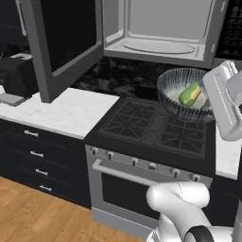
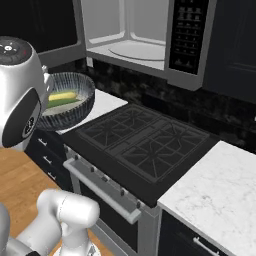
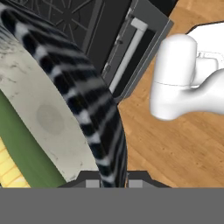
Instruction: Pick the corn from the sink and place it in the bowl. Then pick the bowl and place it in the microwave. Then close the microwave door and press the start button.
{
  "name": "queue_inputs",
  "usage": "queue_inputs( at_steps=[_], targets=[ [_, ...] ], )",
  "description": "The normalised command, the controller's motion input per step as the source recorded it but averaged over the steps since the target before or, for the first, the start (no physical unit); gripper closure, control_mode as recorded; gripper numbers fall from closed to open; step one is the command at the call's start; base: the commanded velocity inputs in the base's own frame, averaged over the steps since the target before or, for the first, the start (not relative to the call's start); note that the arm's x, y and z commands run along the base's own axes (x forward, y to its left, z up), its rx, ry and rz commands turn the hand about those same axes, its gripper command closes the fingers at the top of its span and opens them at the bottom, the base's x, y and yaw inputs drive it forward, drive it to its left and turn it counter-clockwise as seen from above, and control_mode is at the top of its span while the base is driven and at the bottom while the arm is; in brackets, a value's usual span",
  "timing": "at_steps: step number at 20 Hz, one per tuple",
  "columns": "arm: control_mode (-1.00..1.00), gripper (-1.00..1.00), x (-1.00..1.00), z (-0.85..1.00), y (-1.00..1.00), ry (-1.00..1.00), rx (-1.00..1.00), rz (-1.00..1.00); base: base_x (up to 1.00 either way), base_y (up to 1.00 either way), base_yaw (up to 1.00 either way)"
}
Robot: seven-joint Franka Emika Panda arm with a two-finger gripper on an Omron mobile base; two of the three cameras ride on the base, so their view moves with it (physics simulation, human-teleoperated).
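The bowl (image 1: 171, 100), dark woven outside and pale inside, hangs tilted above the stove's back right burners, just below the open microwave (image 1: 160, 28). In the bowl lies the corn (image 1: 190, 94), yellow with green husk. My gripper (image 3: 111, 181) is shut on the bowl's rim (image 3: 89, 109), one finger inside and one outside; the corn (image 3: 11, 157) shows at the lower left of the hand view. From the right base view the bowl (image 2: 75, 107) with the corn (image 2: 62, 97) sits partly behind my white hand. The microwave door (image 1: 61, 42) stands swung wide to the left. The sink is out of view.
A black gas stove (image 2: 145, 145) with an oven door and bar handle (image 1: 127, 175) lies under the bowl. White marble counters (image 1: 61, 111) flank it. The microwave's dark control strip (image 2: 186, 35) is at its right. A dark appliance (image 1: 16, 75) stands far left.
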Motion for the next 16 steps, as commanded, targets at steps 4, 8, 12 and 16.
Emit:
queue_inputs(
  at_steps=[4, 8, 12, 16],
  targets=[
    [1.00, 1.00, 0.00, 0.00, 0.00, 0.00, 0.00, 0.00, 0.36, 0.00, 0.22],
    [1.00, 1.00, 0.00, 0.00, 0.00, 0.00, 0.00, 0.00, 0.47, 0.01, 0.07],
    [1.00, 1.00, 0.00, 0.00, 0.00, 0.00, 0.00, 0.00, 0.63, 0.00, 0.04],
    [1.00, 1.00, 0.00, 0.00, 0.00, 0.00, 0.00, 0.00, 0.51, 0.04, 0.03]
  ],
)
